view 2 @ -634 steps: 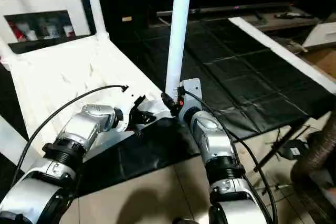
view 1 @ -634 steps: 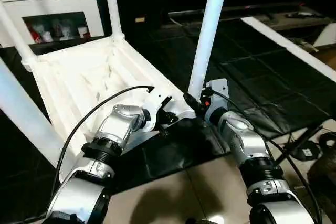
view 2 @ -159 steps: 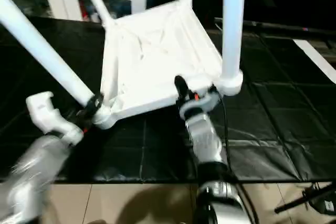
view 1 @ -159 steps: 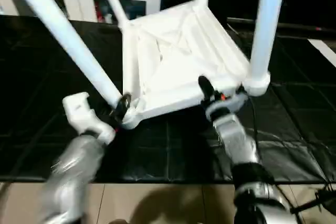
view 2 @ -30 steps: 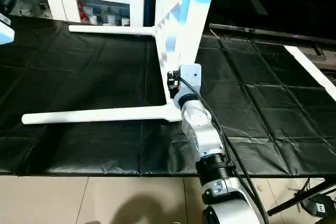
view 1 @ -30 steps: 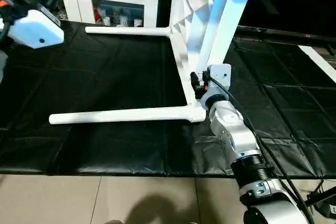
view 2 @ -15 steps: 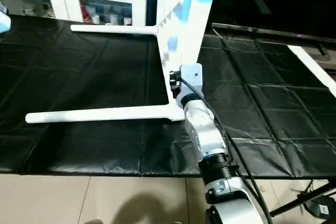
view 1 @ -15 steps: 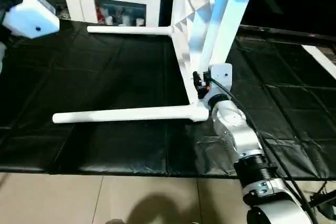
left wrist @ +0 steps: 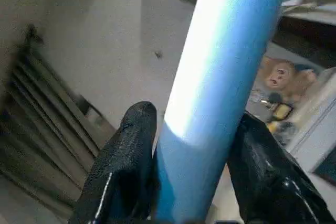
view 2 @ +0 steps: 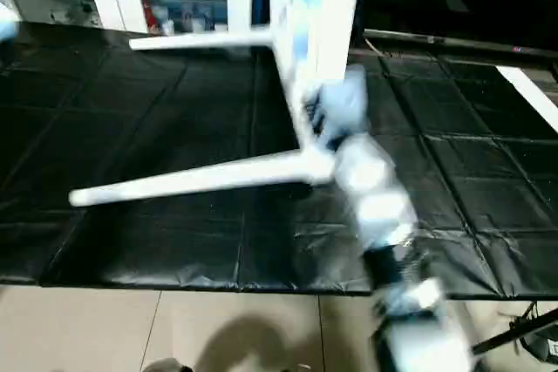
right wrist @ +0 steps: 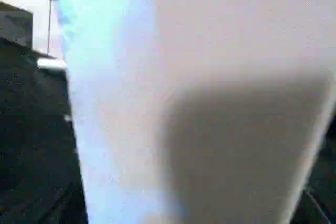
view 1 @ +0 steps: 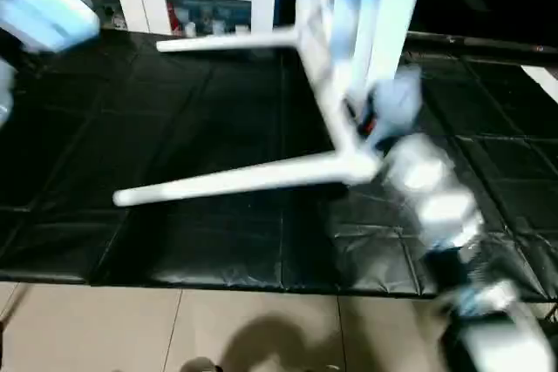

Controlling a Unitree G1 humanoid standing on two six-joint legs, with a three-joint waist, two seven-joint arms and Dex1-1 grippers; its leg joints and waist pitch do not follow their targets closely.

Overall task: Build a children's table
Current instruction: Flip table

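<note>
The children's table is held on its side above the black mat, its white top (view 1: 349, 6) upright and its legs pointing to picture left. One leg (view 1: 235, 179) slants just above the mat and another (view 1: 227, 41) lies farther back. My left gripper (left wrist: 191, 119) is shut on a third, bluish-white leg (left wrist: 226, 51), with a black finger pressed against each side of it. The white block (view 1: 48, 10) of my left wrist shows at the upper left. My right gripper (view 1: 362, 119), blurred, sits against the top's lower edge near the corner socket and holds it.
A black sheet (view 1: 174, 111) covers the worktable under the table. A white cabinet with glass doors (view 1: 209, 6) stands behind it. Beige tiles (view 1: 174, 328) lie at the near edge. A white strip (view 1: 540, 76) runs along the far right.
My left fingers have closed onto the leg. The table has tilted, so the near leg now slopes up towards the top. My right arm has risen with the table corner.
</note>
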